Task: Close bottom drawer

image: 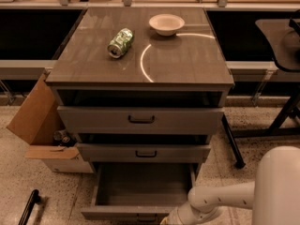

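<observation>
The bottom drawer [112,213] is sticking far out at the foot of the grey cabinet [140,78], under the 2 other drawers. The middle drawer [108,152] and the top drawer [93,120] are each poking out a little. The gripper [167,220] is hanging low at the picture's bottom edge, right by the bottom drawer's front near its small black handle [146,218]. I cannot tell if the gripper is open or closed. A green can [121,42] is lying on its side on the cabinet top, near a white bowl [166,24]. A cardboard box [35,121] is sitting on the floor beside the cabinet.
</observation>
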Robot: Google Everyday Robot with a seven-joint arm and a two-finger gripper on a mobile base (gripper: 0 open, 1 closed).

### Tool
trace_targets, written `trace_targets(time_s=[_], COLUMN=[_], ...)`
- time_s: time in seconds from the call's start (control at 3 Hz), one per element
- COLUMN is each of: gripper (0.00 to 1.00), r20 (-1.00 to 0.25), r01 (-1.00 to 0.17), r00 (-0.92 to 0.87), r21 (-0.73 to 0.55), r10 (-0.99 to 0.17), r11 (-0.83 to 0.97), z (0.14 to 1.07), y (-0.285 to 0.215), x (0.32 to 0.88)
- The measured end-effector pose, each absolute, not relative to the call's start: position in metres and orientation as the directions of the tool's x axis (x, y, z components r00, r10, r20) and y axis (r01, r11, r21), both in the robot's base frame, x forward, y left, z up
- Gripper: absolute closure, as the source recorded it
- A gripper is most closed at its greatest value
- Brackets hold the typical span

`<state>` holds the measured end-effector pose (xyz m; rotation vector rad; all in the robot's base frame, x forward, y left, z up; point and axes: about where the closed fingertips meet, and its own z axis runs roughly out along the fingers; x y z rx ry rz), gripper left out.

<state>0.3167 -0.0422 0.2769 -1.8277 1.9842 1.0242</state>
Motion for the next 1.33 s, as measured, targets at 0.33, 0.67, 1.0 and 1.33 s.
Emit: trace_targets(time_s=[0.33, 0.67, 1.0, 1.33], gripper=[0.89, 1.00, 1.00, 1.00], r20=[-0.601, -0.604, -0.604, -0.570], r01=[-0.937, -0.939, -0.939, -0.948], r00=[-0.237, -0.242, -0.242, -0.225], r21=[0.348, 0.343, 0.343, 0.316], r10=[-0.763, -0.759, -0.760, -0.790], r11=[0.017, 0.026, 0.026, 0.042], z=[0.241, 0.236, 0.236, 0.224], y=[-0.064, -0.062, -0.062, -0.066], x=[0.324, 0.331, 0.331, 0.335])
